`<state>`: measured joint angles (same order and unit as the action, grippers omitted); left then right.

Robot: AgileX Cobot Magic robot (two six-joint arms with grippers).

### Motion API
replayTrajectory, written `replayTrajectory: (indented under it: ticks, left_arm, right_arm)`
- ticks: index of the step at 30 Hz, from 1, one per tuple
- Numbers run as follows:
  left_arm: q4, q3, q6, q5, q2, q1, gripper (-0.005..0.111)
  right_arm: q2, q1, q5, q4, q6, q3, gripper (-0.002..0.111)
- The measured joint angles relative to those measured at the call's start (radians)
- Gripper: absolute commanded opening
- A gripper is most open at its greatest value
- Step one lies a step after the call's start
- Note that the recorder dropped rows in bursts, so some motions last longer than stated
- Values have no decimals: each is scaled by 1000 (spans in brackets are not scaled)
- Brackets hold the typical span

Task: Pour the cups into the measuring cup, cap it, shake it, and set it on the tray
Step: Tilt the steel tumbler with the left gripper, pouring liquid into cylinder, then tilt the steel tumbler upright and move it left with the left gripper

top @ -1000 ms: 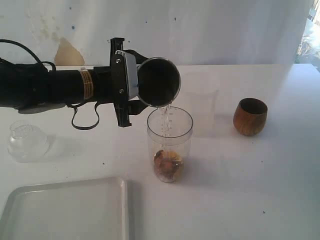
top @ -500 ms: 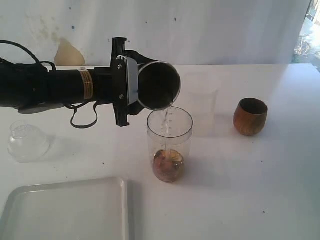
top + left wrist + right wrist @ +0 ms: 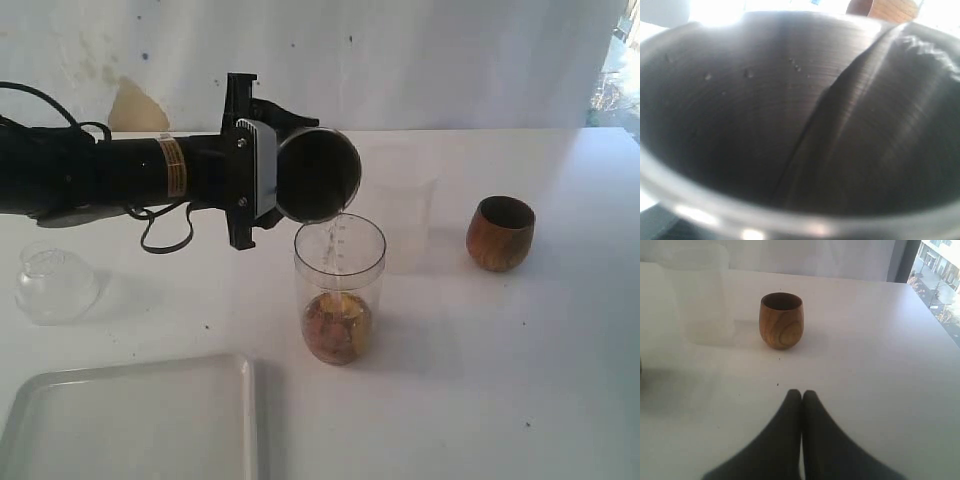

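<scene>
Exterior view: the left gripper (image 3: 275,172) has its jaws clamped on the steel tumbler (image 3: 317,173), which is tipped over the measuring cup (image 3: 339,290) mid-worktop (image 3: 520,380), with a thin stream falling. One frosted cup (image 3: 400,205) stands just behind. The second cup, the wooden cup (image 3: 499,232), sits upright at right. One cap (image 3: 55,285) is far left and one tray (image 3: 130,420) is in front. The right gripper (image 3: 801,400) has its jaws pressed together, empty.

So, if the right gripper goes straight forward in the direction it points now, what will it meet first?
Probably the brown wooden cup. The right gripper, shut, points across bare table toward it; the cup stands slightly off that line, so it might only graze it.
</scene>
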<state>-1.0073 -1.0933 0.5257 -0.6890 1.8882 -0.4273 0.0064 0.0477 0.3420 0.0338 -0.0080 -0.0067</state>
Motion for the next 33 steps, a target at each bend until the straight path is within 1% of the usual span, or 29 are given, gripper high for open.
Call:
replayTrajectory:
  ticks: [13, 21, 29, 33]
  left_arm:
    - [74, 0, 135, -2, 0, 0, 0]
    - [77, 0, 228, -8, 0, 0, 0]
    - [80, 0, 244, -14, 0, 0, 0]
    - [80, -2, 317, -16, 0, 0, 0]
  right_arm:
    - [0, 0, 0, 0, 0, 0, 0]
    - [0, 0, 0, 0, 0, 0, 0]
    - [0, 0, 0, 0, 0, 0, 0]
    - [0, 0, 0, 0, 0, 0, 0]
